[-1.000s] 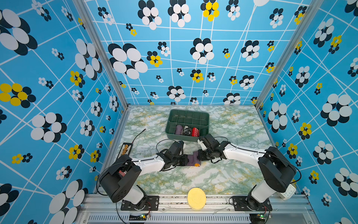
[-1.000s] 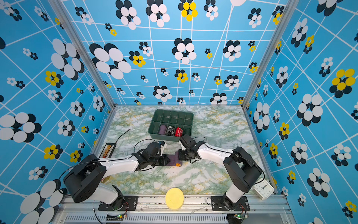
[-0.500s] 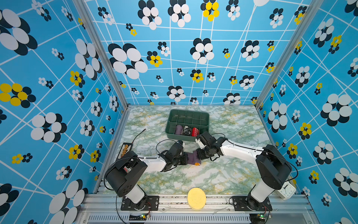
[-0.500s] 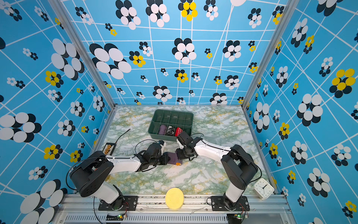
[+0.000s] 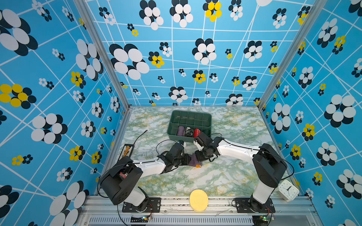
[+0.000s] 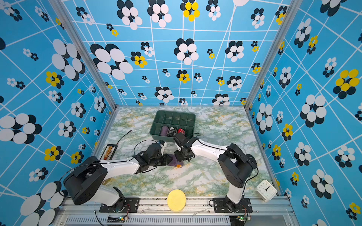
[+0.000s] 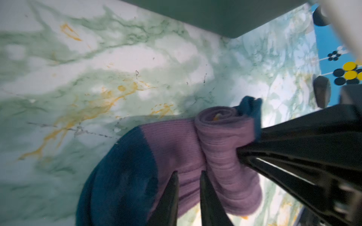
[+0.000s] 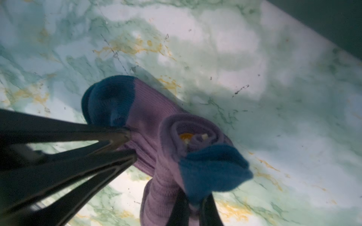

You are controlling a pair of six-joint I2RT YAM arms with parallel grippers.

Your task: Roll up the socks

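On the tabletop [image 5: 221,176] before me, the socks [image 5: 195,160] lie half rolled between the two arms. The left claw [image 7: 188,174] straddles the flat, unrolled stretch, likely to anchor it. A narrow gap shows between its jaws, so I cannot tell whether it bites. Just beyond, the right claw [image 8: 194,196] is clamped on the coil, I'd guess so it cannot unwind.

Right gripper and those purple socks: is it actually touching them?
Touching. The right wrist view shows the right gripper closed on the rolled part of the socks, with fabric pinched between its fingers.
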